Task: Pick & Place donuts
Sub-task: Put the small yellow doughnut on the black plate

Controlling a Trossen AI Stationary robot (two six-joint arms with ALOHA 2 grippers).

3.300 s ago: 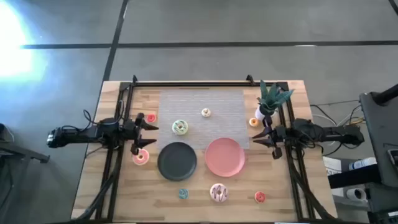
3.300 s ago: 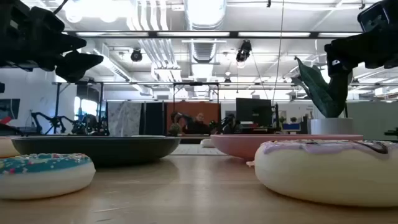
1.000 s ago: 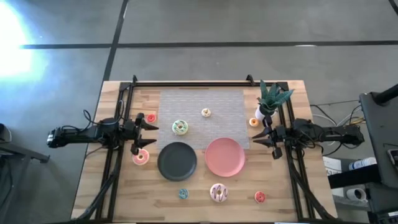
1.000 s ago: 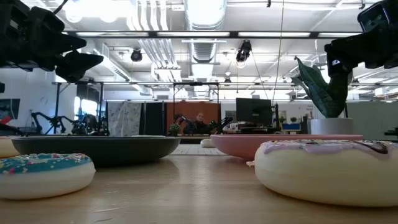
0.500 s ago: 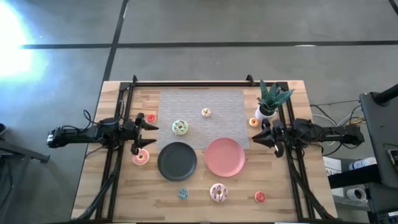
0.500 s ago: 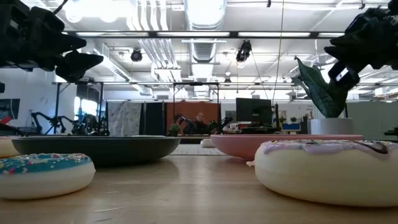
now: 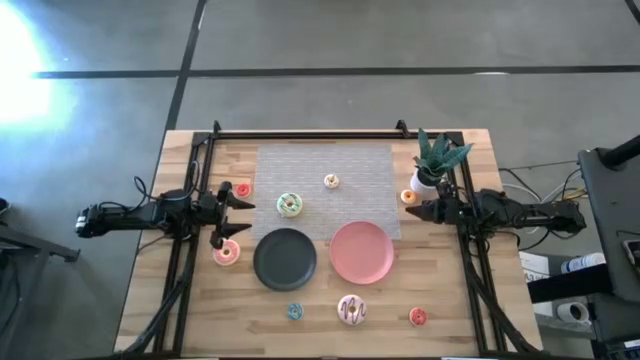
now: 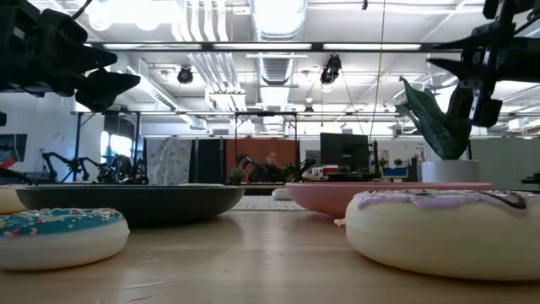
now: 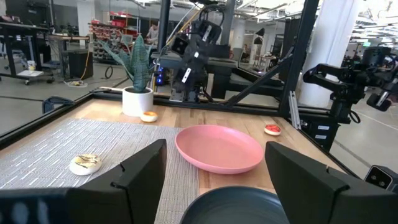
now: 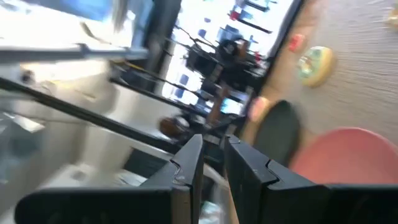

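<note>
Wood-plank table [image 7: 180,310] carries a woven grey mat [image 7: 325,165], then a matte black plate [image 7: 285,258] and a smooth pink plate [image 7: 361,251] side by side at mid-table. Donuts lie flat, holes up, so no long axis shows: a pink striped donut [image 7: 351,309], green donut [image 7: 290,204], pink donut [image 7: 226,252], red donut [image 7: 418,317], blue donut [image 7: 294,311], all scattered around the plates. The left gripper [image 7: 232,217] hangs spread at the table's left. The right gripper [image 7: 416,211], rolled sideways beside the orange donut [image 7: 408,196], has fingers nearly pressed together, pinching nothing.
</note>
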